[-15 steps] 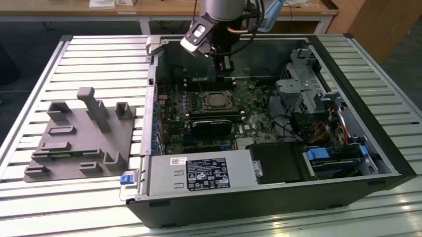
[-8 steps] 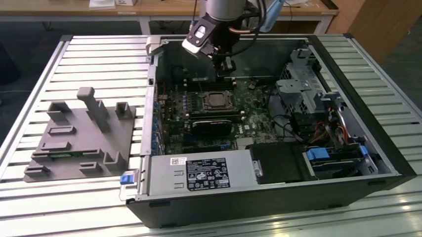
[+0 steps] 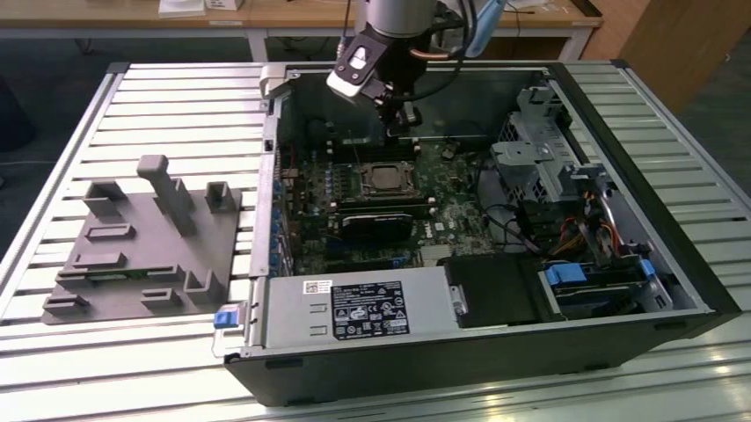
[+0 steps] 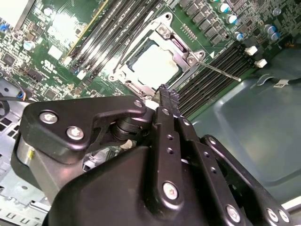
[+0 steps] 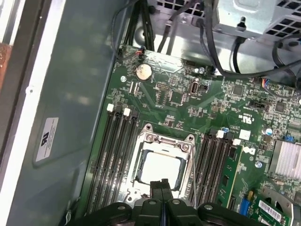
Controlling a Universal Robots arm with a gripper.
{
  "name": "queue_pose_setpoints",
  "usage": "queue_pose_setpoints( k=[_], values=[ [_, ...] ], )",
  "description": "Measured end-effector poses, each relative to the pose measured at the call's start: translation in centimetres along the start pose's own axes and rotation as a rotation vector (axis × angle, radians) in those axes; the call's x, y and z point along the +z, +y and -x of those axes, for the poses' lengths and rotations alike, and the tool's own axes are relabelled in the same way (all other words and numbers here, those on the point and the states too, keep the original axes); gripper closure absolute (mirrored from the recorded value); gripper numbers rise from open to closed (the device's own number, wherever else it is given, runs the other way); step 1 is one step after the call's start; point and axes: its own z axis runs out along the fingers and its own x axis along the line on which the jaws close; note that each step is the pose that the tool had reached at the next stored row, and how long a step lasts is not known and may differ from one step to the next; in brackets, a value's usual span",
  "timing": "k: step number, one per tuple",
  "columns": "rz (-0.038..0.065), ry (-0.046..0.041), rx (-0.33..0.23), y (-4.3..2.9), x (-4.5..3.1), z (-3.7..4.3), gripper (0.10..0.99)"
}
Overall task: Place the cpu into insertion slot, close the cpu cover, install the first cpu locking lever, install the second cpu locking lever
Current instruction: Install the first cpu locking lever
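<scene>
My black two-fingered gripper (image 3: 403,123) hangs inside the open black computer case (image 3: 470,374), low over the green motherboard (image 5: 188,99). In both wrist views my jaws are pressed together with nothing between them.

The cpu (image 5: 160,170), a small square chip with a pale silvery top, sits in its socket just beyond my fingertips (image 5: 157,184). The cpu cover (image 5: 165,140), a thin metal frame plate, lies flat around it, and the chip shows through its window. In the second wrist view a thin metal locking lever (image 4: 220,70) reaches out from a socket corner across the black memory slots (image 4: 207,82).

A white sticker (image 5: 47,136) sits on the grey case wall, and a black printed label (image 3: 358,312) is on the silver power supply box. I cannot make out the writing on either. A grey plastic fixture block (image 3: 141,237) rests on the slatted metal table (image 3: 176,97), at the exterior view's left of the case.
</scene>
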Motion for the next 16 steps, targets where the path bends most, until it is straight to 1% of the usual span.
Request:
queue_pose_setpoints(
  k=[4, 10, 16],
  values=[
    [0.0, 0.0009, -0.032, 0.0, 0.0, 0.0, 0.98],
    [-0.001, 0.0025, -0.093, 0.0, 0.0, 0.0, 0.98],
    [-0.002, 0.0037, -0.133, -0.01, 0.0, 0.02, 0.98]
  ],
)
